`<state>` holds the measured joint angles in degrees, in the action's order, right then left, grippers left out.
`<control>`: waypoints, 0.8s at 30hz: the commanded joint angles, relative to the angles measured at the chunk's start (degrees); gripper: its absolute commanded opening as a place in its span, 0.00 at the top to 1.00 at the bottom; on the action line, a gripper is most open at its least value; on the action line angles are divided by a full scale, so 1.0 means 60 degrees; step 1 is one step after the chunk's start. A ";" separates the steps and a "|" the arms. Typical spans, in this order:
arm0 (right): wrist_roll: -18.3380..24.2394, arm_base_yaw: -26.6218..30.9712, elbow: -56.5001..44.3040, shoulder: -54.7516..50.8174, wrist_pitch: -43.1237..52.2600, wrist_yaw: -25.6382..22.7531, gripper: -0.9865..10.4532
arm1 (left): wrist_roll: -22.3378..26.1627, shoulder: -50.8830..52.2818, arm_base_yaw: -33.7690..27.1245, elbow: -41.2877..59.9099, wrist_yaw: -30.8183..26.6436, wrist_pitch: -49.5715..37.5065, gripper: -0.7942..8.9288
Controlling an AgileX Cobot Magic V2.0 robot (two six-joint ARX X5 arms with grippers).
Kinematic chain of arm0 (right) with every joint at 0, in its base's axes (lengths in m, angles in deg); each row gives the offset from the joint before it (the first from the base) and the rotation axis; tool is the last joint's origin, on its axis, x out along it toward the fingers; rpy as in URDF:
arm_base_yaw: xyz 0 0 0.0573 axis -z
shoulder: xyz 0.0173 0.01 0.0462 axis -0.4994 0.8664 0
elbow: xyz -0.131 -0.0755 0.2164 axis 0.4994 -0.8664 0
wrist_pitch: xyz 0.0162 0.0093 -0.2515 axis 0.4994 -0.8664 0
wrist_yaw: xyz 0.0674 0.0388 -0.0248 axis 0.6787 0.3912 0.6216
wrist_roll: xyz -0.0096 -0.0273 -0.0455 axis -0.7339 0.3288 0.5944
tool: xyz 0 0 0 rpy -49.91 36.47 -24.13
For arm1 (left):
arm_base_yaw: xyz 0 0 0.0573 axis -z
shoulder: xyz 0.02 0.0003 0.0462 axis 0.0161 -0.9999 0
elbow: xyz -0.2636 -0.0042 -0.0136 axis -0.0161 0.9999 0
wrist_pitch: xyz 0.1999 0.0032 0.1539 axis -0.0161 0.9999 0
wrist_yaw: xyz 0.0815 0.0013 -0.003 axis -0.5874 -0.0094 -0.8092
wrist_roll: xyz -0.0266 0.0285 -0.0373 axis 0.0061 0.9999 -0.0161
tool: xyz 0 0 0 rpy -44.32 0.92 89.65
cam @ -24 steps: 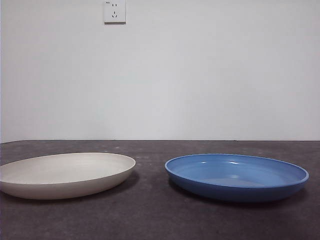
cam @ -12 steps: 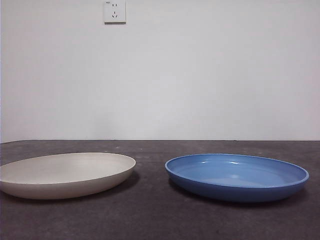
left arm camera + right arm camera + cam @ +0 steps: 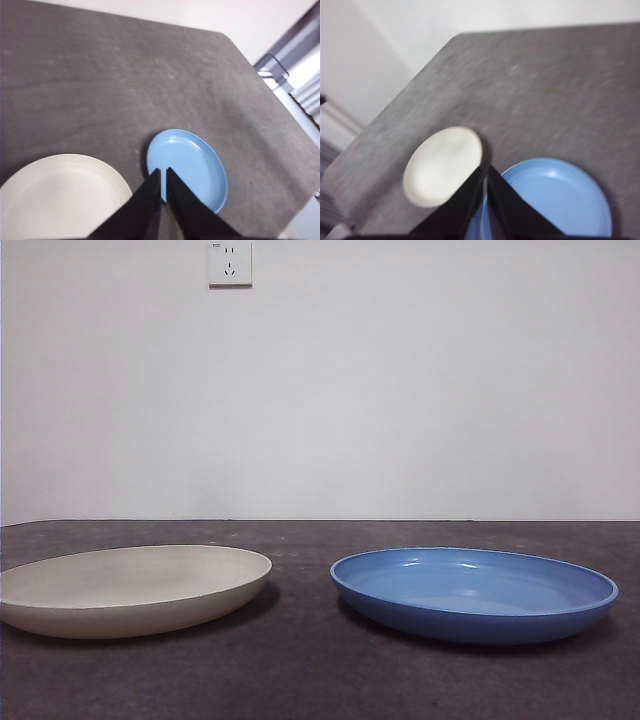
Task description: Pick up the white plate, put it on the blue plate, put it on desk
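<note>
The white plate [image 3: 130, 588] lies flat on the desk [image 3: 300, 670] at the left of the front view. The blue plate [image 3: 473, 592] lies beside it at the right, with a gap between them. Neither gripper shows in the front view. In the left wrist view, my left gripper [image 3: 163, 172] is shut and empty, high above the desk, with the white plate [image 3: 60, 195] and blue plate [image 3: 192, 167] below. In the right wrist view, my right gripper [image 3: 485, 172] is shut and empty, high above the blue plate [image 3: 555, 200] and the white plate [image 3: 442, 167].
A white wall with a socket [image 3: 229, 262] stands behind the desk. The desk's corner [image 3: 225, 37] and a metal frame [image 3: 272, 65] show in the left wrist view. The desk's other edge [image 3: 395, 107] shows in the right wrist view.
</note>
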<state>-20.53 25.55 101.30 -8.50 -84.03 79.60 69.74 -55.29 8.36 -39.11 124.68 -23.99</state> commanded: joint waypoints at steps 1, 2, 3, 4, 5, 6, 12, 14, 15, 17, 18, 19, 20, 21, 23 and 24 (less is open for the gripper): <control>0.0550 -0.0091 0.0171 0.0044 -0.0146 0.0076 0.91 | 0.0178 -0.0051 0.0025 -0.0270 0.0113 -0.0106 0.89; 0.0601 -0.0117 0.0171 0.0025 -0.0229 0.0047 0.90 | 0.0189 -0.0051 0.0025 -0.0270 0.0113 -0.0109 0.89; 0.0601 -0.0127 0.0171 0.0025 -0.0259 0.0000 0.90 | 0.0193 -0.0051 0.0025 -0.0270 0.0113 -0.0106 0.89; 0.0597 -0.0127 0.0171 0.0025 -0.0288 0.0004 0.90 | 0.0229 -0.0051 0.0025 -0.0270 0.0113 -0.0098 0.88; 0.0597 -0.0131 0.0171 0.0025 -0.0299 0.0011 0.90 | 0.0291 -0.0051 0.0025 -0.0270 0.0113 -0.0091 0.85; 0.0597 -0.0127 0.0171 0.0025 -0.0306 0.0007 0.89 | 0.0379 -0.0051 0.0025 -0.0270 0.0113 -0.0087 0.81; 0.0594 -0.0127 0.0171 0.0033 -0.0281 -0.0004 0.38 | 0.0576 -0.0051 0.0025 -0.0270 0.0113 -0.0047 0.34; 0.0597 -0.0127 0.0171 0.0033 -0.0273 0.0000 0.30 | 0.0586 -0.0051 0.0025 -0.0270 0.0113 -0.0040 0.27; 0.0597 -0.0127 0.0171 0.0029 -0.0270 0.0004 0.30 | 0.0583 -0.0051 0.0025 -0.0270 0.0113 -0.0044 0.27; 0.0597 -0.0127 0.0171 0.0025 -0.0270 0.0004 0.30 | 0.0594 -0.0051 0.0025 -0.0270 0.0109 -0.0018 0.27; 0.0597 -0.0127 0.0171 0.0025 -0.0266 0.0007 0.30 | 0.0594 -0.0051 0.0025 -0.0270 0.0113 0.0025 0.27; 0.0597 -0.0127 0.0171 0.0025 -0.0270 0.0007 0.30 | 0.0594 -0.0051 0.0025 -0.0270 0.0109 0.0109 0.27; 0.0597 -0.0127 0.0171 0.0025 -0.0277 0.0007 0.30 | 0.0568 -0.0051 0.0022 -0.0270 0.0113 0.0200 0.27; 0.0594 -0.0127 0.0171 0.0025 -0.0288 0.0007 0.30 | 0.0525 -0.0058 0.0022 -0.0270 0.0109 0.0306 0.27; 0.0554 -0.0127 0.0171 0.0022 -0.0324 0.0018 0.30 | 0.0364 -0.0131 -0.0091 -0.0277 0.0106 0.0641 0.27; 0.0546 -0.0127 0.0171 0.0022 -0.0357 0.0018 0.30 | 0.0346 -0.0215 -0.0193 -0.0299 0.0106 0.0838 0.27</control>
<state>-17.66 25.01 101.32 -8.56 -86.37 79.60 72.17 -55.59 7.64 -39.28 124.88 -19.25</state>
